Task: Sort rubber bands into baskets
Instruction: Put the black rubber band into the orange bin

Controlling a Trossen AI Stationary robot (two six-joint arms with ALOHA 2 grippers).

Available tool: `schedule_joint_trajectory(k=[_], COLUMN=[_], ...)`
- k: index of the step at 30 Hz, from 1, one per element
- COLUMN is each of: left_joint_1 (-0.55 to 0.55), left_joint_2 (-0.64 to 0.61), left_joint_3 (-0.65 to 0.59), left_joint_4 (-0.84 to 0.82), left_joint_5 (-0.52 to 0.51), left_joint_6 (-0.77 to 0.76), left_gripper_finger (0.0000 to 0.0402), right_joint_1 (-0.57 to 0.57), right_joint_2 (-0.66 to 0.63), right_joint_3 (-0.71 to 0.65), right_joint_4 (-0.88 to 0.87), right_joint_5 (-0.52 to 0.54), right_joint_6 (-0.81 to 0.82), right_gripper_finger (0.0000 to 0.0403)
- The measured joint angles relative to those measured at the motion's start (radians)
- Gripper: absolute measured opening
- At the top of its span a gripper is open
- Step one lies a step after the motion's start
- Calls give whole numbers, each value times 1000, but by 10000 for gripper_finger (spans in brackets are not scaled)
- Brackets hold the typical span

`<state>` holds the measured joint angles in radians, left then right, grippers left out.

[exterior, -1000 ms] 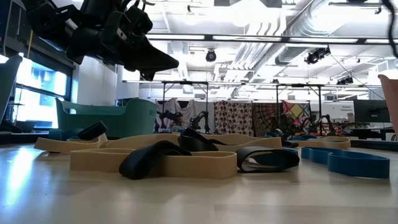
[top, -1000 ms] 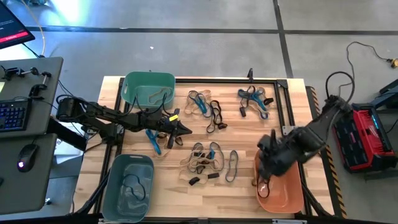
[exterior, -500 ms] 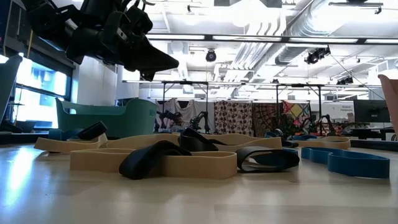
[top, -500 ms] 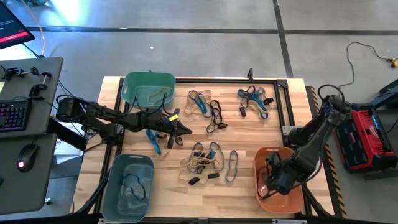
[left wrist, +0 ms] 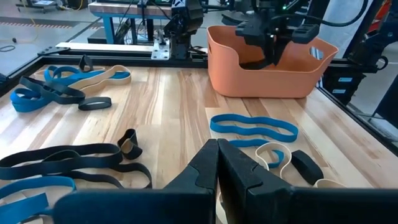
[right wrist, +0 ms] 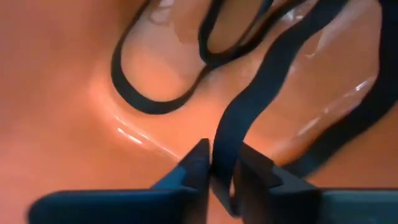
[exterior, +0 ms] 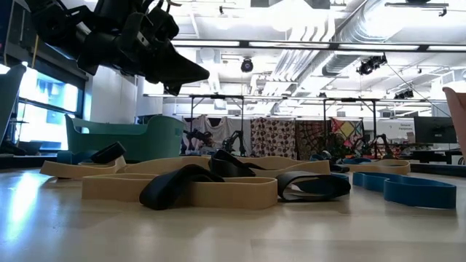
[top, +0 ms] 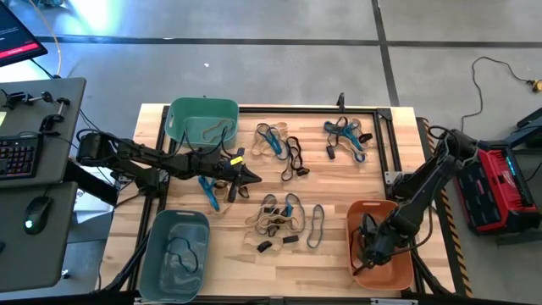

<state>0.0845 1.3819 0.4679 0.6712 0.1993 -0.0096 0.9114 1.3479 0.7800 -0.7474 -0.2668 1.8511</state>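
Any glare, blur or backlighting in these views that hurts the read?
Right wrist view: bright glare streaks on the glossy floor of the orange basket; the black band between the right gripper fingers is soft. Low view: ceiling lights turn the left gripper into a silhouette, and the nearest table is blurred. High view: even light.

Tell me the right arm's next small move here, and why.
Probably open the right gripper wider and lift clear. It is down inside the orange basket, and a black rubber band runs between its fingers, trailing onto the basket floor beside other black bands. The left gripper waits shut over mid-table.
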Motion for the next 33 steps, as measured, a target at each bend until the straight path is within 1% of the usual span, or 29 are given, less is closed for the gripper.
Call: schedule_joint_trajectory(k=[4, 7, 10, 13, 15, 18, 21, 25, 26, 27, 31, 33], left_joint_1=[0, 0, 0, 0, 0, 0, 0, 0, 0, 0, 0, 0], left_joint_2=[0, 0, 0, 0, 0, 0, 0, 0, 0, 0, 0, 0], left_joint_3=[0, 0, 0, 0, 0, 0, 0, 0, 0, 0, 0, 0], left_joint_4=[0, 0, 0, 2, 2, 3, 3, 4, 4, 3, 3, 3], left_joint_5=[0, 0, 0, 0, 0, 0, 0, 0, 0, 0, 0, 0], left_joint_6=[-5, -5, -5, -5, -5, -5, -5, -5, -5, -5, -5, -5], left_gripper_finger=[0, 0, 0, 0, 0, 0, 0, 0, 0, 0, 0, 0], right_joint_1=[-7, -16, -33, -54, -73, -116, -176, -288, -319, -350, -473, -533], right_joint_2=[0, 0, 0, 0, 0, 0, 0, 0, 0, 0, 0, 0], right_joint_3=[36, 79, 147, 237, 294, 372, 418, 421, 418, 417, 417, 417], right_joint_4=[-21, -39, -105, -208, -268, -336, -394, -392, -380, -368, -286, -238], right_joint_5=[0, 21, 79, 177, 240, 297, 344, 345, 339, 326, 288, 269], right_joint_6=[0, -26, -67, -111, -161, -263, -389, -593, -650, -711, -941, -1068], right_gripper_finger=[133, 172, 191, 191, 182, 153, 106, 28, 15, 8, 18, 11])
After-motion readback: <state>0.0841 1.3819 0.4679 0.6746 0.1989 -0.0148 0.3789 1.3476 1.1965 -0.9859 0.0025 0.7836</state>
